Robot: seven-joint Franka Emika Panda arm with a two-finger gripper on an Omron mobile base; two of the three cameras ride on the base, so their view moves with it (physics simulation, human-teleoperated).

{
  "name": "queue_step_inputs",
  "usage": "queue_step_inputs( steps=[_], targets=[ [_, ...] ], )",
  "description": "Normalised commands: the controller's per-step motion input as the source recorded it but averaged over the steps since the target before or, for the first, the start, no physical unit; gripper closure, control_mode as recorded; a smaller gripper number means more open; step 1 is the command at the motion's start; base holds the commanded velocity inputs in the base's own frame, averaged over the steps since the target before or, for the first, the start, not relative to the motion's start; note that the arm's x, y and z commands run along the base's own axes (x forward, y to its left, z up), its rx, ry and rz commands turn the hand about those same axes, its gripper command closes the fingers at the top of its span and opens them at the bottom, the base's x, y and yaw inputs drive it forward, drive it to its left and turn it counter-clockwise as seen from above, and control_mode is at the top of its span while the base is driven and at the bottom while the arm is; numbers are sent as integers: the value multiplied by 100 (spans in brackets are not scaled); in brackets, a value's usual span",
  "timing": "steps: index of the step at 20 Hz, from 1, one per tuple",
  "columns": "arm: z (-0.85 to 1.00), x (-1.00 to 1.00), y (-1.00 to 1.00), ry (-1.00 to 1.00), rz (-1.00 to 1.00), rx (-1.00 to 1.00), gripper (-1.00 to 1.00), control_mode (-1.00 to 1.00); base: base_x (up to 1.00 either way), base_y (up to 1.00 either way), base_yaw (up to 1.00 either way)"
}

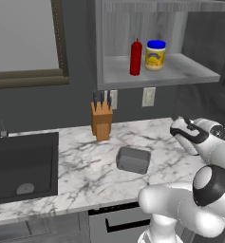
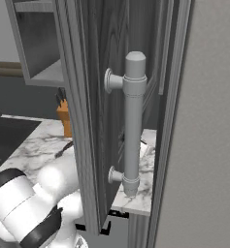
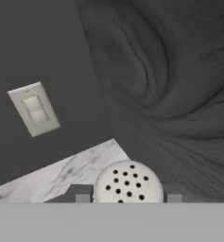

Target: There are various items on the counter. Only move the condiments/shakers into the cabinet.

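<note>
A grey wood-grain wall cabinet [image 1: 157,75] hangs open-fronted above a white marble tabletop [image 1: 85,171], and its shelf already carries a slim red squeeze bottle [image 1: 135,57] just beside a squat yellow jar with a blue lid [image 1: 155,55], so two of the three condiments appear put away. The white robot arm reaches low toward the tabletop's far right end, where a tall dark wood-grain panel [image 3: 179,85] stands close. In the hand view the end effector [image 3: 128,197] is closed narrow on the small pale shaker [image 3: 128,185], its perforated top sitting between the two finger tips, with the shaker already lifted off the tabletop. A grey rectangular pan [image 1: 133,159] and a wooden knife block [image 1: 101,121] stay on the tabletop well left of the arm, a dark sink [image 1: 23,166] farther left. A wall outlet [image 3: 34,108] sits behind the shaker. The cabinet's underside and the nearby panel look like the obstacles on the way up.
</note>
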Motion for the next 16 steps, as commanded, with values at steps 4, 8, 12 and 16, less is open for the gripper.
queue_step_inputs(
  steps=[4,8,12,16],
  targets=[
    [100,-69,0,-22,5,-8,100,-100,0,0,0],
    [100,-81,19,-5,13,-17,100,-100,0,0,0],
    [100,-89,11,0,18,-17,100,-100,0,0,0],
    [100,-80,25,0,21,-13,100,-100,0,0,0]
  ],
)
